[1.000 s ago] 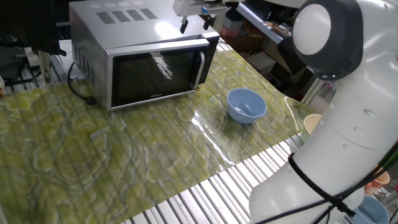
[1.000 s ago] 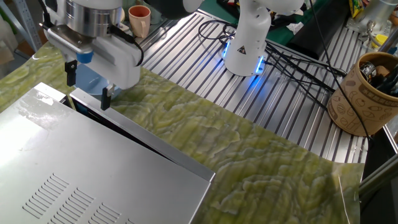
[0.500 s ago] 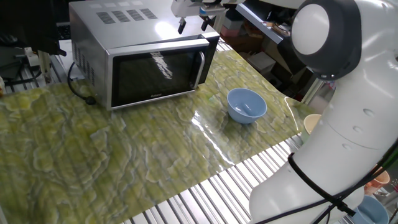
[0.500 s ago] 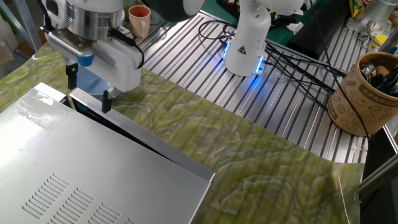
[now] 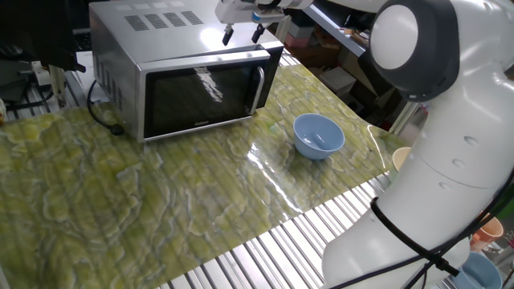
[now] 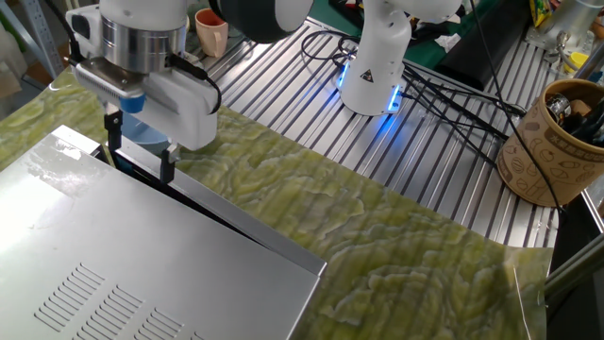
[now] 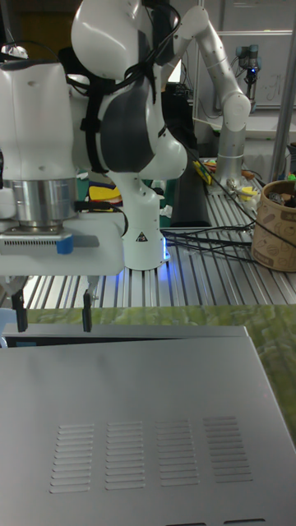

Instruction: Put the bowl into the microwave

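Note:
The silver microwave (image 5: 181, 72) stands at the back left of the green mat with its dark glass door slightly ajar. The light-blue bowl (image 5: 319, 135) sits upright on the mat to the right of it, untouched. My gripper (image 5: 241, 34) hangs open and empty just above the microwave's top front edge, near the handle side. In the other fixed view the gripper (image 6: 141, 149) hovers over the microwave (image 6: 142, 264), and part of the bowl (image 6: 143, 130) shows between the fingers, behind them. The tall fixed view shows the gripper (image 7: 52, 315) over the vented top (image 7: 148, 411).
A cream-coloured bowl (image 5: 401, 158) sits at the mat's right edge by the robot's body (image 5: 434, 160). A pink cup (image 6: 212, 28), the lit arm base (image 6: 377, 57) with cables, and a brown patterned container (image 6: 552, 142) stand on the slatted table. A second arm (image 7: 222, 82) stands behind.
My gripper has shifted a little to the left, over the microwave's top edge, staying open. The bowl and microwave have not moved.

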{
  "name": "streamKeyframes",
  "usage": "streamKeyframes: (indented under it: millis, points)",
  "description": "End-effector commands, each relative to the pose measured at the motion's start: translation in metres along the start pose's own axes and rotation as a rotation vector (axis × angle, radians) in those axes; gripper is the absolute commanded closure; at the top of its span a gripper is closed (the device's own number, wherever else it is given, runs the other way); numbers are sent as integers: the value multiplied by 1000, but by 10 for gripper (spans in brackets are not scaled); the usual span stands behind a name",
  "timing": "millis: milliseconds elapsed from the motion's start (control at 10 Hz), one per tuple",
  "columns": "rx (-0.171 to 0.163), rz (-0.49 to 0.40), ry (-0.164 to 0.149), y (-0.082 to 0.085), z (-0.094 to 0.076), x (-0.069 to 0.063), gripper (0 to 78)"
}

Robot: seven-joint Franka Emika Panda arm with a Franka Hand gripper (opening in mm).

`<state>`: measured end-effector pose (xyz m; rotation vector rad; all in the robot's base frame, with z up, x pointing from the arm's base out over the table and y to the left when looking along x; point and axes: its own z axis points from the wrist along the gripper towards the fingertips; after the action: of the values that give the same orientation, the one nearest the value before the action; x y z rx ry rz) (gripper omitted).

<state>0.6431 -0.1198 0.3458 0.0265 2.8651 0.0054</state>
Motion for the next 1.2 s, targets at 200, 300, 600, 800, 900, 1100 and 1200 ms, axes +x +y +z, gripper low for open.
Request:
streamKeyframes:
  millis: [200, 300, 600, 800, 900, 1100, 1200]
  points:
    - [-3, 2, -2, 4, 4, -2, 1]
    - [-2, 4, 1, 6, 7, -2, 1]
    - [-22, 8, 10, 7, 13, 3, 1]
    - [-29, 8, 17, 3, 13, 4, 1]
    - [-31, 8, 16, 1, 13, 4, 1]
    - [-34, 7, 15, -2, 15, 4, 1]
    - [-34, 6, 15, -3, 16, 4, 1]
